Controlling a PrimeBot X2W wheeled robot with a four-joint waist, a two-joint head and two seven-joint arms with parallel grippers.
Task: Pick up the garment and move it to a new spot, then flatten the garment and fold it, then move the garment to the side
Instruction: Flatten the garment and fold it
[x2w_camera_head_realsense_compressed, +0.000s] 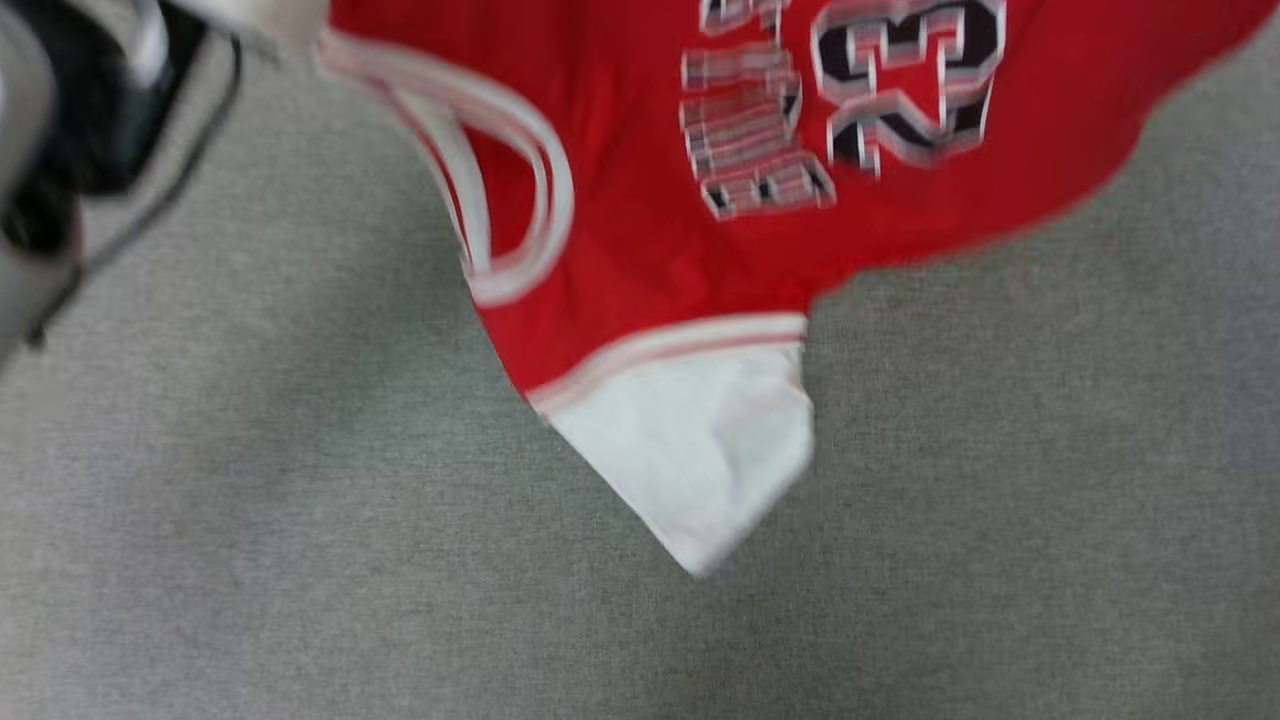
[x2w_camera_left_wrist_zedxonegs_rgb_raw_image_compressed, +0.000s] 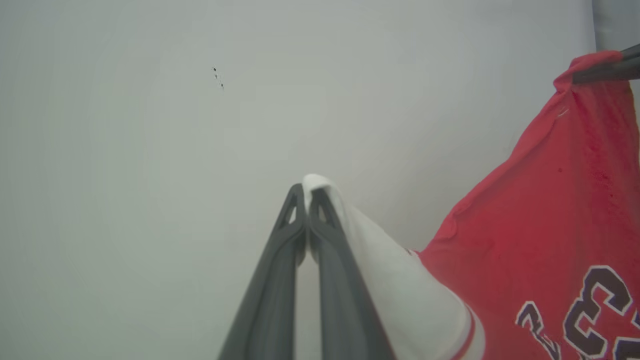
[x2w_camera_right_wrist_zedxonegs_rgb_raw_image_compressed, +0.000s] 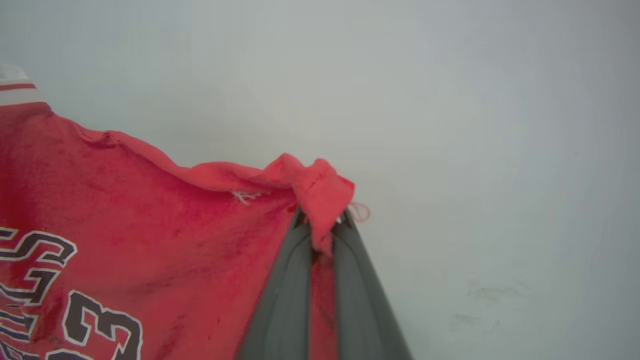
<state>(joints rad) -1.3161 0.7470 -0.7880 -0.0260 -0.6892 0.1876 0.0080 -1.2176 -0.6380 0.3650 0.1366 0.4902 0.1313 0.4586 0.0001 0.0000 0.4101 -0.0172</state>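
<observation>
Dark, white-edged "3" on the garment (x2w_camera_right_wrist_zedxonegs_rgb_raw_image_compressed: 200, 240)

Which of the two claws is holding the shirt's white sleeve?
The left gripper: it pinches the white sleeve, while the right gripper pinches a red corner.

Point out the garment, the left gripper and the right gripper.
garment (x2w_camera_head_realsense_compressed: 640, 250): head view, red cloth below the print
left gripper (x2w_camera_left_wrist_zedxonegs_rgb_raw_image_compressed: 306, 197): left wrist view, between fingertips on white sleeve
right gripper (x2w_camera_right_wrist_zedxonegs_rgb_raw_image_compressed: 322, 225): right wrist view, between fingertips on red cloth
</observation>
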